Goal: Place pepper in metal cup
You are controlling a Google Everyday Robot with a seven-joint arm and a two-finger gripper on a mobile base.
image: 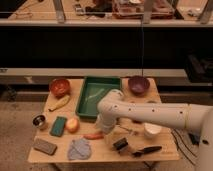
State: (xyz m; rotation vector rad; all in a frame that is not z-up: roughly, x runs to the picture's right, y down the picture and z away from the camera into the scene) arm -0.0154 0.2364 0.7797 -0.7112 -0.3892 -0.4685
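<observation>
Gripper hangs by slim curved pepper, apart from shiny metal cup.

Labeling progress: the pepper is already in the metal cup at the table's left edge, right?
No: the camera view shows the pepper lying on the table beside the apple, not in the metal cup, which is at the left edge. The gripper sits just above the pepper's right end.

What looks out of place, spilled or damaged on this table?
Nothing stands out. The metal cup stands upright at the left edge of the table, the pepper lies flat near the front, and the gripper hangs close to it.
</observation>
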